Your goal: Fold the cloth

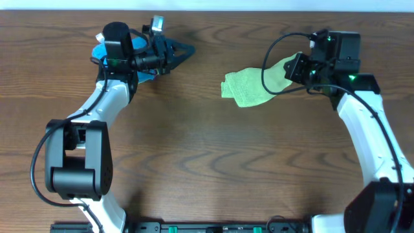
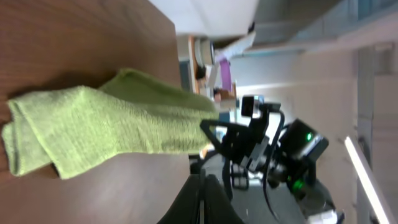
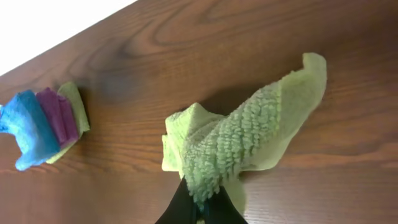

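The right hand (image 3: pixel 199 200) pinches the bunched green cloth (image 3: pixel 249 137); a folded stack (image 3: pixel 43 123) lies well apart

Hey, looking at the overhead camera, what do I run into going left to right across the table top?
blue cloth pile, partly under the left wrist → left gripper → green cloth → right gripper, clamped on the cloth's right end
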You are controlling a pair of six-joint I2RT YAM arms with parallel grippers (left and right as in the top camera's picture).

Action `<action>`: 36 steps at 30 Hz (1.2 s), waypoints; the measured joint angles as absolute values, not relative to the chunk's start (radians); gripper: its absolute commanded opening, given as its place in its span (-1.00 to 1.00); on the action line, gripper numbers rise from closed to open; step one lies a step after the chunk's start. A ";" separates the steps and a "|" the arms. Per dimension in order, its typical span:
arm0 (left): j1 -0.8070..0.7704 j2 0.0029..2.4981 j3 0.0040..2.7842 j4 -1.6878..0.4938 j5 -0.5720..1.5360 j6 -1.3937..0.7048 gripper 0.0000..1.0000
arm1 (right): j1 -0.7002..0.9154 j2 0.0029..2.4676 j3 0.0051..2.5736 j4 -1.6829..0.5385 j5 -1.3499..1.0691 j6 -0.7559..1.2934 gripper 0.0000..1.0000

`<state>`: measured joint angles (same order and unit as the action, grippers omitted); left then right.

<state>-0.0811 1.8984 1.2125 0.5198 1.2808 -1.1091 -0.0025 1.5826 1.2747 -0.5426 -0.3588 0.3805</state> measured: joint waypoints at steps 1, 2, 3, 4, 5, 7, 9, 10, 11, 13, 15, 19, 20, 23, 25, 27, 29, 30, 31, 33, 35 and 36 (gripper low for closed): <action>-0.088 1.898 1.214 0.506 1.293 -1.098 -0.84 | -0.002 1.575 1.275 -0.551 -0.356 0.376 -0.97; -0.097 1.898 1.216 0.470 1.304 -1.079 -0.74 | -0.002 1.569 1.275 -0.557 -0.351 0.371 -0.97; -0.112 1.898 1.219 0.403 1.308 -1.055 -0.63 | -0.002 1.567 1.275 -0.560 -0.347 0.369 -0.97; -0.123 1.898 1.218 0.344 1.310 -1.022 -0.53 | -0.002 1.566 1.275 -0.561 -0.345 0.366 -0.97; -0.138 1.898 1.221 0.250 1.301 -0.982 -0.46 | -0.002 1.566 1.275 -0.563 -0.343 0.364 -0.97; -0.175 1.898 1.218 0.020 1.264 -0.889 -0.20 | -0.002 1.566 1.275 -0.563 -0.340 0.361 -0.97; -0.209 1.899 1.212 -0.164 1.205 -0.786 -0.02 | -0.002 1.566 1.275 -0.564 -0.338 0.357 -0.98; -0.229 1.900 1.210 -0.234 1.161 -0.714 0.10 | -0.002 1.566 1.275 -0.564 -0.339 0.355 -0.98; -0.244 1.900 1.210 -0.260 1.126 -0.662 0.24 | -0.002 1.566 1.275 -0.565 -0.339 0.355 -0.97; -0.264 1.900 1.210 -0.265 1.078 -0.612 0.50 | -0.002 1.566 1.275 -0.564 -0.339 0.355 -0.97; -0.290 1.900 1.210 -0.266 1.032 -0.589 0.65 | -0.002 1.566 1.275 -0.564 -0.339 0.355 -0.97; -0.370 1.910 1.210 -0.254 0.940 -0.566 0.72 | -0.002 1.566 1.275 -0.564 -0.339 0.355 -0.98; -0.383 1.923 1.210 -0.244 0.930 -0.567 0.68 | -0.002 1.566 1.275 -0.564 -0.339 0.355 -0.97; -0.400 2.000 1.210 -0.175 0.921 -0.580 0.54 | -0.002 1.566 1.275 -0.564 -0.339 0.355 -0.97; -0.405 2.047 1.210 -0.140 0.921 -0.598 0.53 | -0.002 1.566 1.275 -0.564 -0.339 0.355 -0.97; -0.414 2.085 1.210 -0.099 0.921 -0.614 0.54 | -0.002 1.566 1.275 -0.564 -0.339 0.355 -0.97; -0.424 2.103 1.210 -0.064 0.928 -0.632 0.54 | -0.002 1.566 1.275 -0.564 -0.339 0.355 -0.97; -0.431 2.107 1.210 -0.041 0.930 -0.639 0.54 | -0.002 1.566 1.275 -0.564 -0.339 0.355 -0.97; -0.439 2.108 1.210 -0.027 0.932 -0.651 0.55 | -0.002 1.566 1.275 -0.564 -0.339 0.355 -0.97; -0.450 2.108 1.210 0.015 0.931 -0.665 0.55 | -0.002 1.566 1.275 -0.564 -0.339 0.355 -0.98; -0.460 2.108 1.210 0.045 0.920 -0.685 0.55 | -0.002 1.566 1.275 -0.564 -0.339 0.355 -0.97; -0.463 2.109 1.210 0.051 0.912 -0.691 0.55 | -0.002 1.566 1.275 -0.564 -0.339 0.355 -0.97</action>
<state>-0.4633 2.1086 1.2102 0.0509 0.9119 -0.6907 -0.0025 1.5661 1.2747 -0.5644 -0.3389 0.3550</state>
